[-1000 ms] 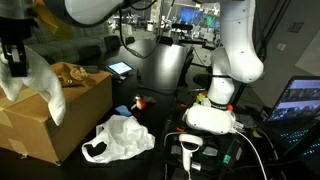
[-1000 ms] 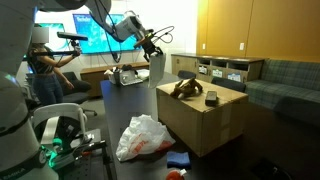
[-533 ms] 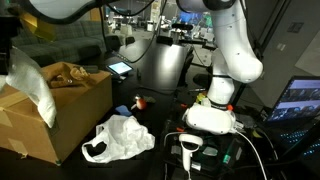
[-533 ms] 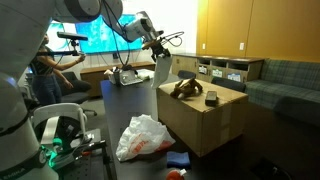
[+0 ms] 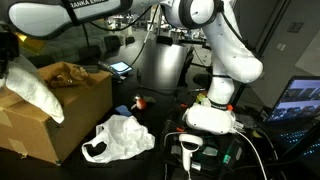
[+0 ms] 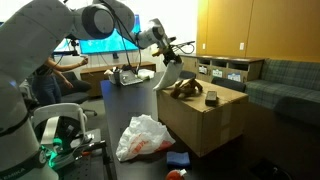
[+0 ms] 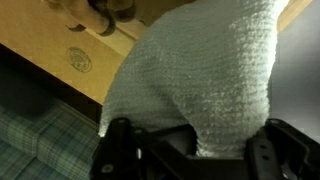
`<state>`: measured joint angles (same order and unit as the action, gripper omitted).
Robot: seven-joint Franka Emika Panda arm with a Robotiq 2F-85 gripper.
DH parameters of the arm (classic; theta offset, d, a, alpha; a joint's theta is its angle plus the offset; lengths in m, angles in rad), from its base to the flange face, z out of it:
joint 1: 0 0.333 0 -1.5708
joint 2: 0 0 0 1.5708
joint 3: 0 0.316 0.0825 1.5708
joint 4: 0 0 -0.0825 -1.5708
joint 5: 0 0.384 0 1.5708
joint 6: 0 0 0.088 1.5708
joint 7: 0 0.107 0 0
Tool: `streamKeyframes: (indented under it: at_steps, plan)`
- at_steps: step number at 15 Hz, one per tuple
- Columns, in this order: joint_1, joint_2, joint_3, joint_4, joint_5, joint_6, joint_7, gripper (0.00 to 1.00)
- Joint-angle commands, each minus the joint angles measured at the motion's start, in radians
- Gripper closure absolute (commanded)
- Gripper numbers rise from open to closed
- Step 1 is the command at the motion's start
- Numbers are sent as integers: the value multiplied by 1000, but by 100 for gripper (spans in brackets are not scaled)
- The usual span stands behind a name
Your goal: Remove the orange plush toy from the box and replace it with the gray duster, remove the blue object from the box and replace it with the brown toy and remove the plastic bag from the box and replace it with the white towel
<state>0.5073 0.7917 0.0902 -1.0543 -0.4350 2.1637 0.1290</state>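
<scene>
A: Far left, fingers (image 7: 195, 140)?
B: Pinched fully shut on white knitted towel (image 5: 32, 88), hanging against edge of large brown cardboard box (image 5: 60, 120).
A: Next, inside box?
B: Seeing floppy tan-brown plush toy (image 5: 66, 72) sprawled on top, just right of towel.
A: Right of box?
B: Seeing crumpled white plastic bag (image 5: 120, 138) flat on dark table (image 6: 125, 100), outside box. Behind it, bright blue rectangular object (image 5: 121, 110), then small orange-red plush toy (image 5: 140, 102), both down on table near bag.
</scene>
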Motion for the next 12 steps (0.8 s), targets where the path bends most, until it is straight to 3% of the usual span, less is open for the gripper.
streamKeyframes:
  at_steps: [1,6,9,10,11,12]
  plan:
    - [8,96,-62,176,40,-37,104,100]
    - [-2,156,-105,299,78,-74,190,100]
    - [-3,190,-107,348,95,-126,156,100]
    - [-9,185,-90,334,82,-140,147,75]
    - [2,209,-108,368,91,-171,137,75]
    - [4,215,-107,375,90,-193,124,67]
